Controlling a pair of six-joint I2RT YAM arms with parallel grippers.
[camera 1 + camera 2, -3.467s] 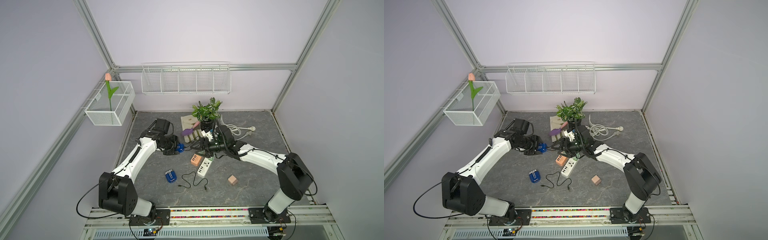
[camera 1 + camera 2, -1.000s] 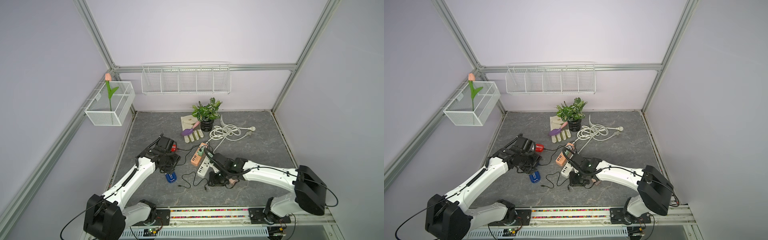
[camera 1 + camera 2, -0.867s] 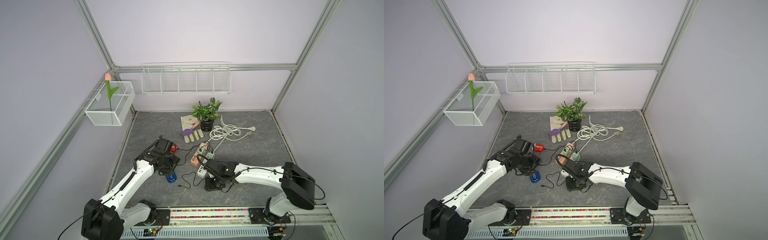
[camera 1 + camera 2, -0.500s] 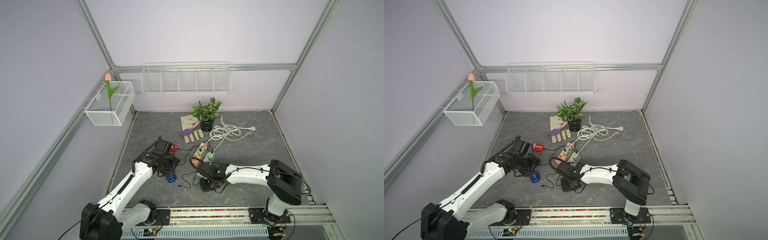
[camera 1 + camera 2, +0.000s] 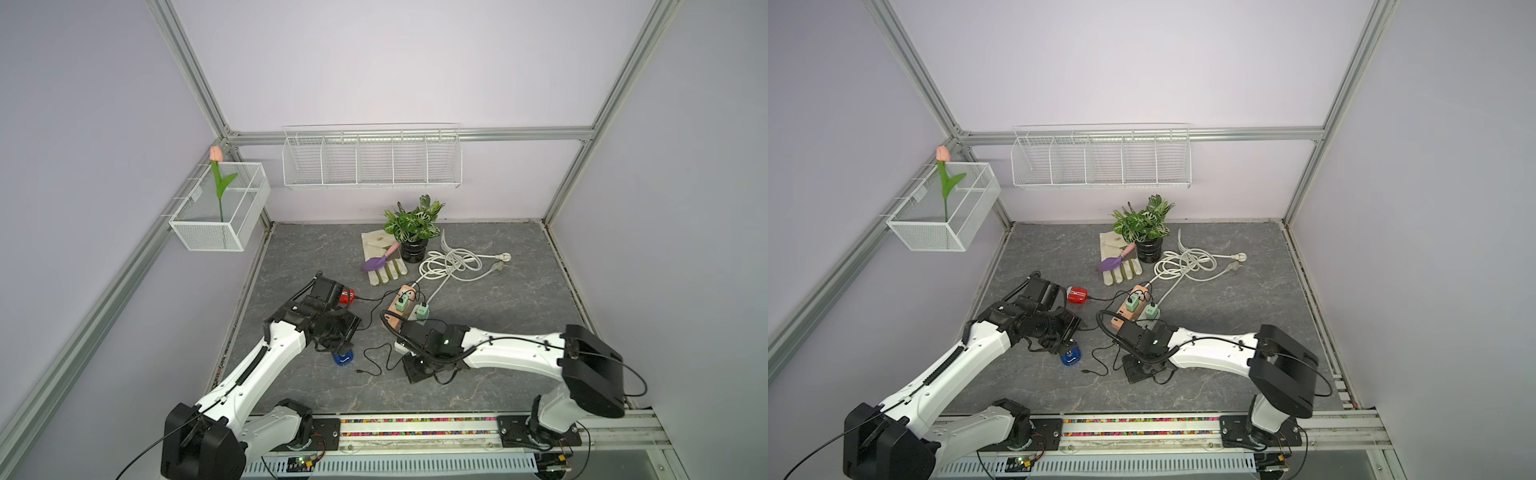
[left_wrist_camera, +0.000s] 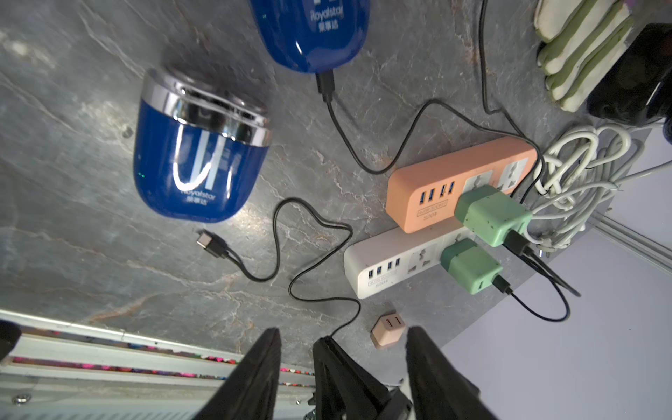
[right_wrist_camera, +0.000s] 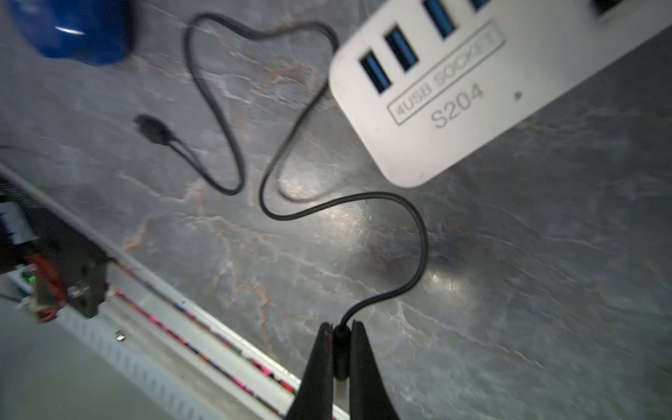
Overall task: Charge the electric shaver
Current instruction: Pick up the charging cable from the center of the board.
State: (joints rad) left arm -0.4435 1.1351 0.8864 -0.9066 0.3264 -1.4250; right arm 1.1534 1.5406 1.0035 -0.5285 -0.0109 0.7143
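I have the right gripper (image 7: pixel 340 326) jaws pinched shut on the black charging cable (image 7: pixel 418 232). Its loose plug (image 7: pixel 152 131) lies on the worktop (image 7: pixel 509 291) just beside the blue shaver (image 6: pixel 200 156). The left gripper (image 6: pixel 343 331) jaws are half apart and empty, clear of the shaver.

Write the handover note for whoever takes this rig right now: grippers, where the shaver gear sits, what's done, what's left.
Left gripper: jaws open, empty, above the blue shaver.
Right gripper: shut on the black cable at a thick end piece, likely its other plug.
Things: the shaver lies on the table. The cable's small plug lies loose beside it. The white power strip has free USB ports.
Done: cable gripped.
Left: probably seat the held end in the strip, then fit the small plug into the shaver.
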